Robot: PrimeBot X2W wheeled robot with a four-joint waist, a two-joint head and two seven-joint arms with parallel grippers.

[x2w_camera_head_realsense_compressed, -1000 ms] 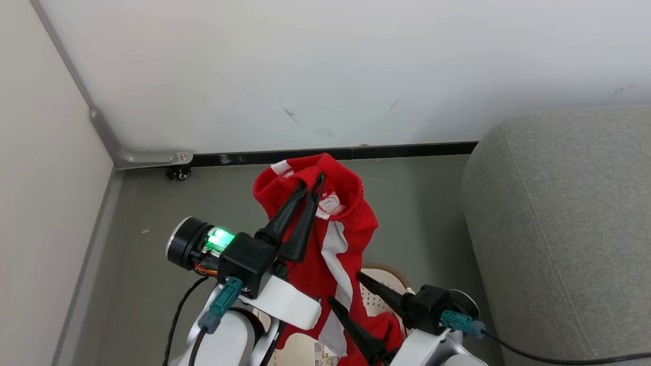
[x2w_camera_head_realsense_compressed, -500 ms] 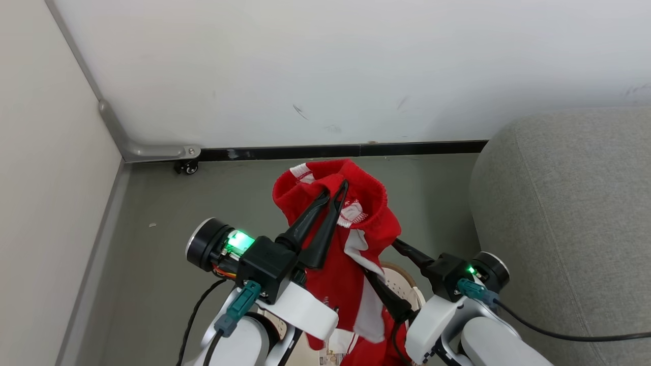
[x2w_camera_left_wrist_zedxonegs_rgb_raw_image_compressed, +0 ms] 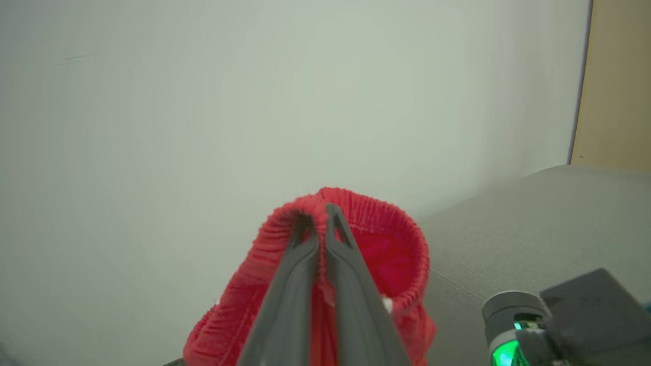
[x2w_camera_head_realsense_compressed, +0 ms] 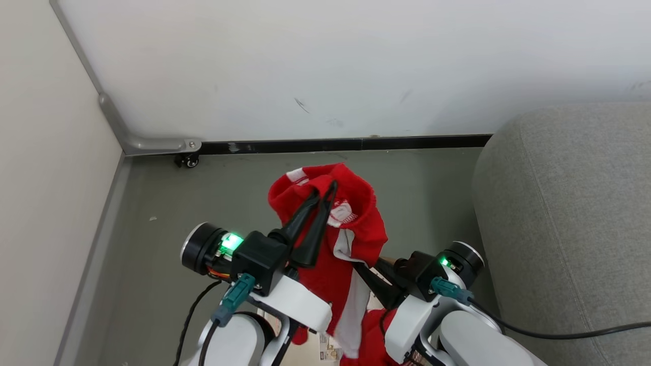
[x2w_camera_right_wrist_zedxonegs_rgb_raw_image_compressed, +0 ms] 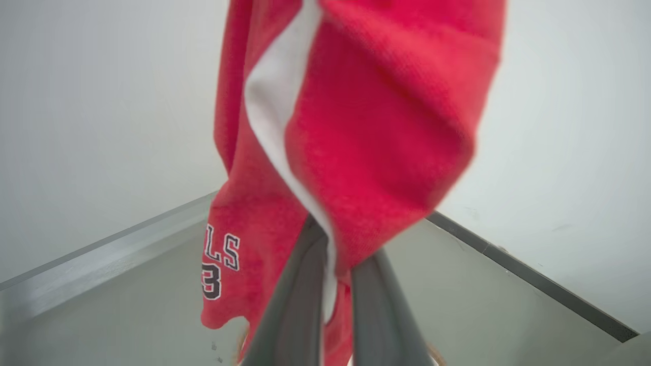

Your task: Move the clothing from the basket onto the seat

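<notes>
Clothing point(x2w_camera_head_realsense_compressed: 363, 223): one red garment with a white side stripe and printed lettering, hanging in the air above the grey floor point(x2w_camera_head_realsense_compressed: 163, 213), in front of the white wall point(x2w_camera_head_realsense_compressed: 325, 71).
Left gripper point(x2w_camera_head_realsense_compressed: 324, 189): fingers pressed together on the ribbed waistband, holding the garment's top up.
Right gripper point(x2w_camera_right_wrist_zedxonegs_rgb_raw_image_compressed: 333, 249): fingers closed on a lower fold, right beside the white stripe.
Basket point(x2w_camera_head_realsense_compressed: 311, 351): a sliver of cream floor with a sticker, seen low between the arms, beneath the hanging garment.
Seat point(x2w_camera_head_realsense_compressed: 564, 213): grey cushion at the right, apart from the garment.
</notes>
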